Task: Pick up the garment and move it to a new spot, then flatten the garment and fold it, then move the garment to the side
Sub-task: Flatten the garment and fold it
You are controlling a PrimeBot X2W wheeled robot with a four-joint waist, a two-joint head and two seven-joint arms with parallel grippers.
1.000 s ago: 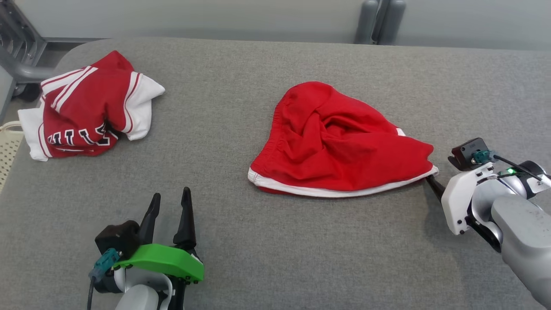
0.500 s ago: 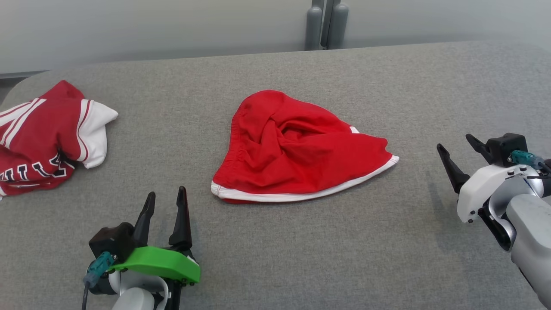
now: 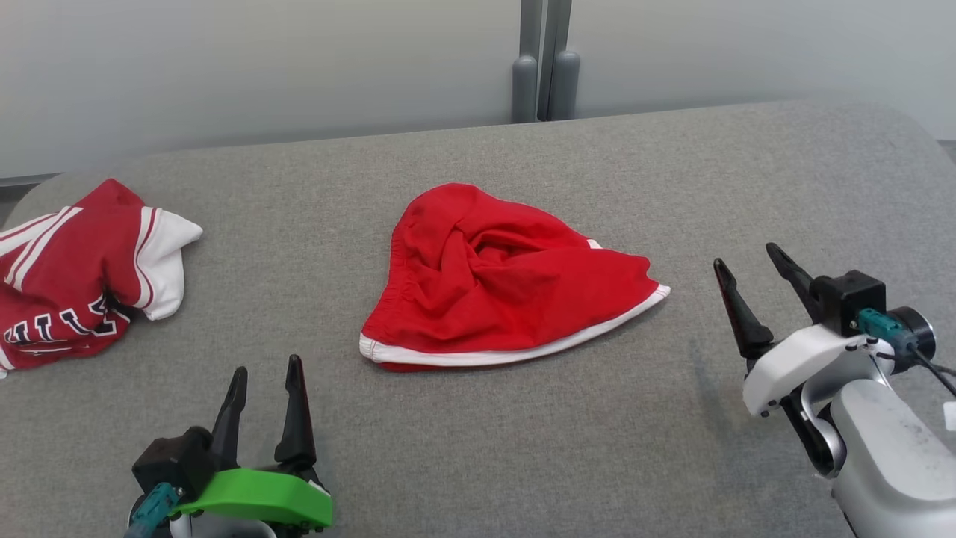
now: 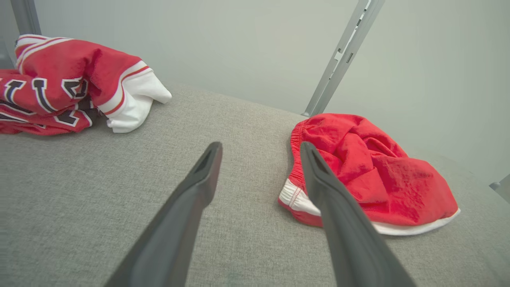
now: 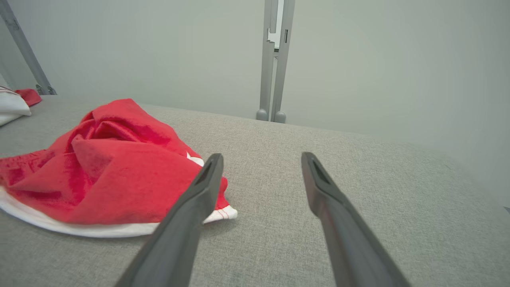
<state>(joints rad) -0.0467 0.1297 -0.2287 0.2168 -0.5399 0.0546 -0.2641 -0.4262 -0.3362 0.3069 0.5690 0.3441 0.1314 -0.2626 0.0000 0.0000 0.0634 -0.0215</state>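
The garment (image 3: 500, 291) is a pair of red shorts with white trim, lying crumpled in the middle of the grey padded table (image 3: 478, 448). My left gripper (image 3: 267, 365) stands open at the near left, short of the garment's left hem corner and holding nothing. In the left wrist view the garment (image 4: 370, 171) lies just right of the open left gripper (image 4: 259, 145). My right gripper (image 3: 745, 254) is open to the right of the garment, a short gap from its right corner. In the right wrist view the garment (image 5: 107, 175) lies left of the empty right gripper (image 5: 261, 155).
A second piece of clothing, a red and white jersey (image 3: 75, 276) with lettering, lies bunched at the table's far left, also seen as the jersey (image 4: 59, 87) in the left wrist view. A grey post (image 3: 541, 67) stands against the wall behind the table. The table's right corner is rounded.
My right gripper has drawn back to the right from the garment's right corner, fingers apart. The head camera has shifted, so the whole scene sits differently. The left gripper is still open but has moved a little.
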